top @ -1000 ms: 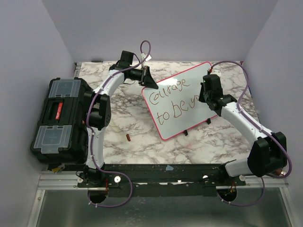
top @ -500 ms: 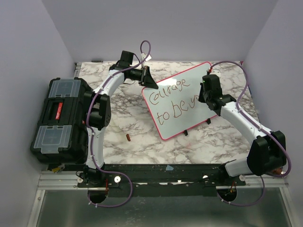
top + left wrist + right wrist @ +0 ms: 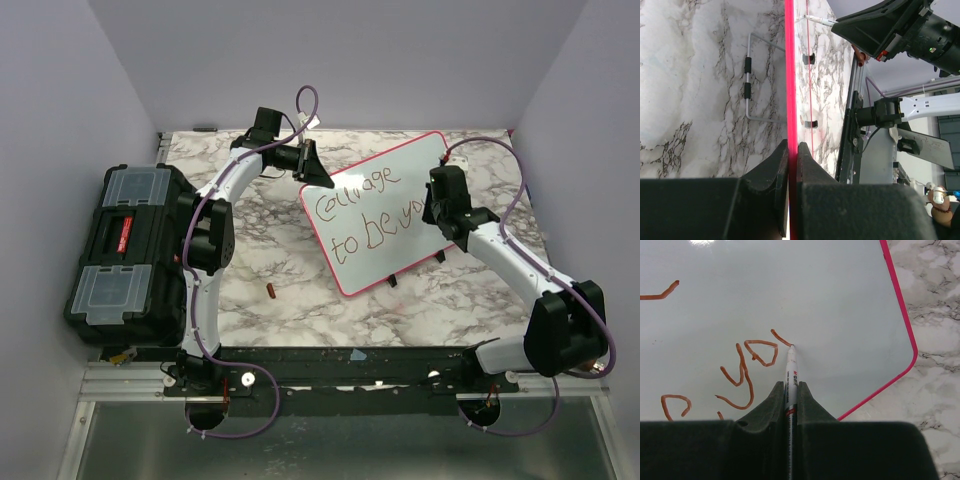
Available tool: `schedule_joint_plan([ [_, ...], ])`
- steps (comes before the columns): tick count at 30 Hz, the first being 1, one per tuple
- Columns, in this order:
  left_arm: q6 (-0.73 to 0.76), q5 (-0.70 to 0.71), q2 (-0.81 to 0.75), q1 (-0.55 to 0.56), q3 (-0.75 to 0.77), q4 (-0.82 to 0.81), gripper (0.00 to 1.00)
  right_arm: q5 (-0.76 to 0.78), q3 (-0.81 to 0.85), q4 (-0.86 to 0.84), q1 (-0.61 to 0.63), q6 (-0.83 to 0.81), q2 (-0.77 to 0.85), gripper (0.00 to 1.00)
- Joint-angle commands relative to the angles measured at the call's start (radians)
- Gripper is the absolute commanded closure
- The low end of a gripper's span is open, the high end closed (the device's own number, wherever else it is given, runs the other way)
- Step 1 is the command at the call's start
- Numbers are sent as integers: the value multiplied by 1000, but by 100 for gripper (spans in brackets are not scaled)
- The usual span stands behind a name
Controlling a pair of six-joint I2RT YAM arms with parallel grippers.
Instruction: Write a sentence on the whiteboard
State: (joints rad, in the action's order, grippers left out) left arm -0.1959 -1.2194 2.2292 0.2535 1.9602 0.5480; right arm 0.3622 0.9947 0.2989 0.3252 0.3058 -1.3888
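Note:
The whiteboard (image 3: 365, 235), white with a pink-red rim, stands tilted on the marble table. The sentence (image 3: 360, 205) on it reads about "Courage to be yo" in reddish-brown marker, in two lines. My left gripper (image 3: 312, 172) is shut on the board's top left rim; in the left wrist view the red rim (image 3: 789, 75) runs between the jaws (image 3: 793, 150). My right gripper (image 3: 435, 210) is shut on a white marker (image 3: 791, 375). The marker's tip touches the board just right of the lettering (image 3: 760, 351).
A black toolbox (image 3: 125, 250) with clear lid compartments sits at the left edge. A small red marker cap (image 3: 270, 291) lies on the table in front of the board. The board's wire stand (image 3: 752, 80) shows behind it. Purple walls enclose the table.
My right gripper has shifted slightly right and toward me along the second line, and the lettering has grown by part of a letter. The left gripper and the board have not moved.

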Motion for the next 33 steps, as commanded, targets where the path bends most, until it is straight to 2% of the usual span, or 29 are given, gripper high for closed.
schedule_joint_plan([
  [1, 101, -15, -30, -10, -1, -76, 100, 16, -22, 7, -3, 13, 3, 99],
  [33, 98, -11, -26, -10, 0, -76, 100, 37, 113, -4, -11, 8, -98, 99],
])
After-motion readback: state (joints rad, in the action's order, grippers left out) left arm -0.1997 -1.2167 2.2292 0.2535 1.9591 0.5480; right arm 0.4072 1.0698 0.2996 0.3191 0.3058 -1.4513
